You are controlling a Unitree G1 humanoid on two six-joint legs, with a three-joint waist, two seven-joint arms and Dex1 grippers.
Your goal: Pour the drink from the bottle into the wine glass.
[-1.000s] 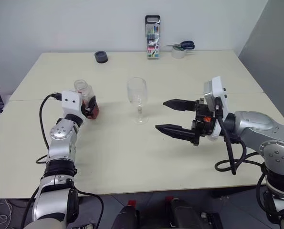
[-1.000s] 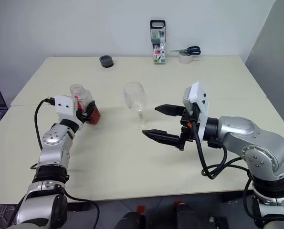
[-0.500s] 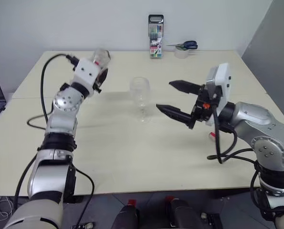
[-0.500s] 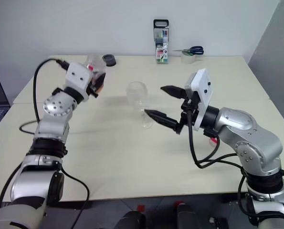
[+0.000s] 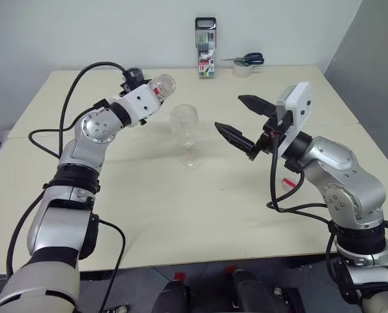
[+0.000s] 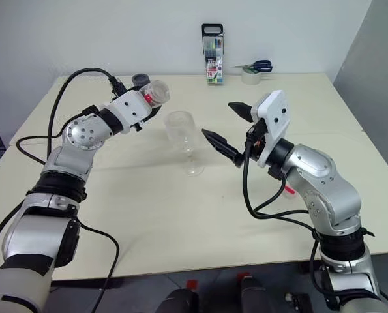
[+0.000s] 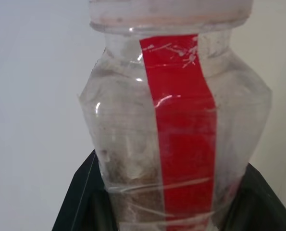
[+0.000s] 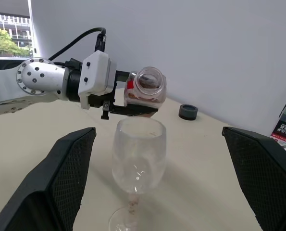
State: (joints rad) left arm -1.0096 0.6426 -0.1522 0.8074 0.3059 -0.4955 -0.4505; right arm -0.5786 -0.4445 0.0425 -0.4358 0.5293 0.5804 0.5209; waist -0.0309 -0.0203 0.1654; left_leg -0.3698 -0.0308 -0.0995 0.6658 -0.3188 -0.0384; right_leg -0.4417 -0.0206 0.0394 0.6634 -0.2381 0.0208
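Above the bench [image 5: 148, 202], just left of the wine glass [image 5: 184, 134], my left jaws [image 5: 156, 99] grip the bottle [image 5: 160, 87], uncapped and tipped on its side with its mouth toward the bowl. I judge the pour is about to begin: next I need to bring the neck over the rim and tilt further. Some reddish-brown drink [image 8: 145, 100] lies low in the bottle; the glass looks empty. My right jaws [image 5: 243, 120] stand wide open beside the glass, holding nothing.
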